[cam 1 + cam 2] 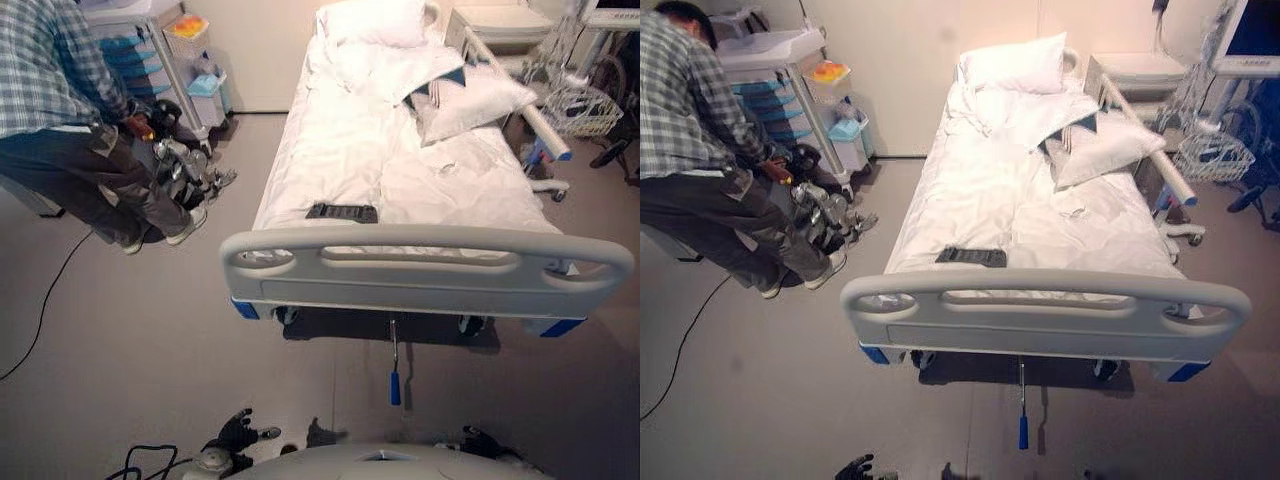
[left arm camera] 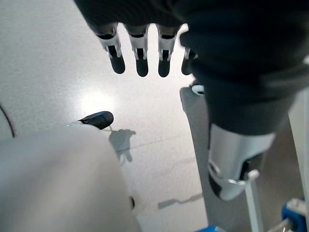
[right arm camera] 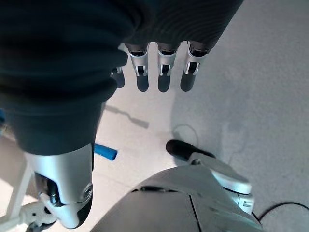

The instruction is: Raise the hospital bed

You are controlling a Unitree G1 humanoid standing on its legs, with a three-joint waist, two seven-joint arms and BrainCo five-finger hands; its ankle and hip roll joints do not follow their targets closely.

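The hospital bed (image 1: 400, 170) stands straight ahead under white sheets, its grey footboard (image 1: 420, 270) nearest me. Below the footboard a metal crank with a blue grip (image 1: 395, 386) hangs down toward the floor; the blue grip (image 3: 105, 152) lies close to my right hand in the right wrist view. My left hand (image 1: 238, 432) hangs low to the left of the crank, fingers (image 2: 140, 53) straight over bare floor. My right hand (image 1: 478, 440) is low to the right of the crank, fingers (image 3: 161, 72) straight too. Neither hand touches anything.
A person in a plaid shirt (image 1: 60, 110) bends over at the left beside a trolley with blue drawers (image 1: 140, 55). A black remote (image 1: 341, 211) lies on the sheet. Pillows (image 1: 470, 100) lie at the bed's head. A wire basket (image 1: 580, 108) stands at the right.
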